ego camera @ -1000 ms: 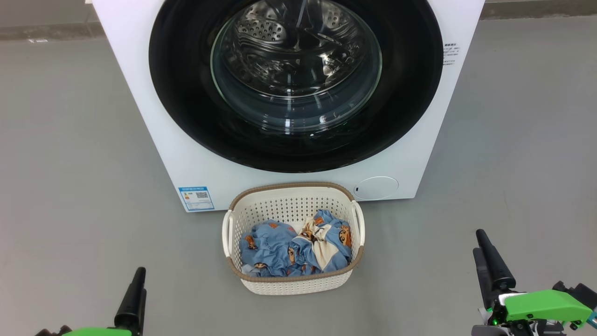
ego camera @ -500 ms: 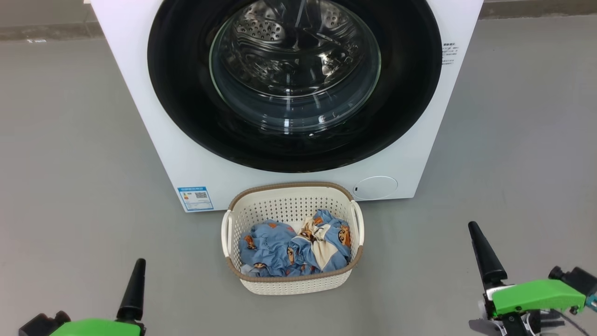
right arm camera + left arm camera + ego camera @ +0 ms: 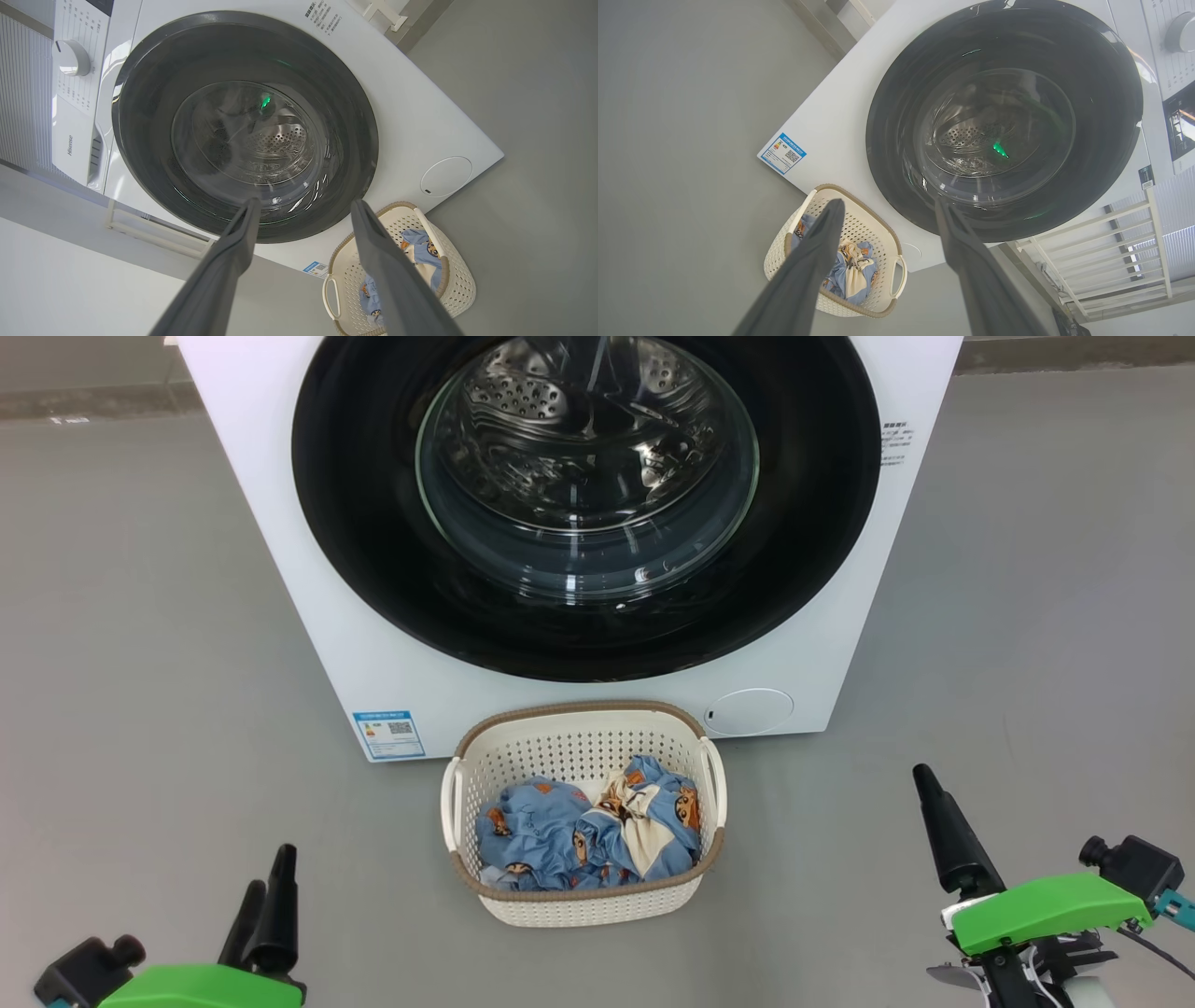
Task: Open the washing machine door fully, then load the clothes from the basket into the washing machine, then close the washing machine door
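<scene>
A: Step 1 is up: the washing machine door (image 3: 586, 476) sits shut, flush in the front of the washing machine (image 3: 392, 691).
B: And the laundry?
A: The clothes (image 3: 560, 835) lie heaped in the basket (image 3: 579, 751), which stands on the floor (image 3: 140, 663) just in front of the machine's bottom edge, under the door.
B: Best play from here?
A: I'd say catch the black rim (image 3: 373, 569) on its latch side, which I can't pick out, then pull along the hinge's arc, swinging wide, not straight back.
B: Arms?
A: Both low, either side of the basket. The left gripper (image 3: 271, 877) and right gripper (image 3: 304, 203) point up at the door, 2 fingers each spread wide, holding nothing.
</scene>
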Available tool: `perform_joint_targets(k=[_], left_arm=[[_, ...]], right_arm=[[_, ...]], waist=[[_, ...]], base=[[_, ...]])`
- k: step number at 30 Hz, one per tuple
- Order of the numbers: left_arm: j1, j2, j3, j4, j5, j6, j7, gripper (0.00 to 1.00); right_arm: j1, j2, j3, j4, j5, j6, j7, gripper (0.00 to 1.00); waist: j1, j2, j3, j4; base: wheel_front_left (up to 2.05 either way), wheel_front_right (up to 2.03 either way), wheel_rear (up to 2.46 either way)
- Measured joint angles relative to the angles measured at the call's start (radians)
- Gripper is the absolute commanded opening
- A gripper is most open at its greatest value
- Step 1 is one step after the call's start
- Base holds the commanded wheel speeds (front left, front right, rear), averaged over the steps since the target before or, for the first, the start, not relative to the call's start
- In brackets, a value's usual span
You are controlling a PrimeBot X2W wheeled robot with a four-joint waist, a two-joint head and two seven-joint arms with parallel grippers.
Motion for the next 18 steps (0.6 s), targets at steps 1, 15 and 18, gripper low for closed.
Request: perform_joint_targets(k=[1, 15, 18], left_arm=[[-0.001, 0.001, -0.002, -0.001, 0.016, -0.001, -0.006, 1.0], [-0.001, 0.021, -0.018, -0.011, 0.263, -0.001, -0.043, 1.0], [-0.001, 0.022, -0.018, -0.014, 0.309, -0.001, -0.054, 1.0]], right_arm=[[-0.002, -0.001, 0.001, 0.001, -0.016, 0.0, 0.0, 1.0], [-0.017, -0.006, 0.018, 0.015, -0.22, 0.0, -0.008, 1.0], [-0.017, -0.006, 0.021, 0.016, -0.265, 0.0, -0.01, 1.0]], waist=[[0.0, 0.0, 0.0, 0.0], [-0.0001, 0.0, -0.004, -0.005], [-0.0001, 0.0, -0.002, -0.005]], base=[[0.0, 0.0, 0.0], [0.0, 0.0, 0.0], [0.0, 0.0, 0.0]])
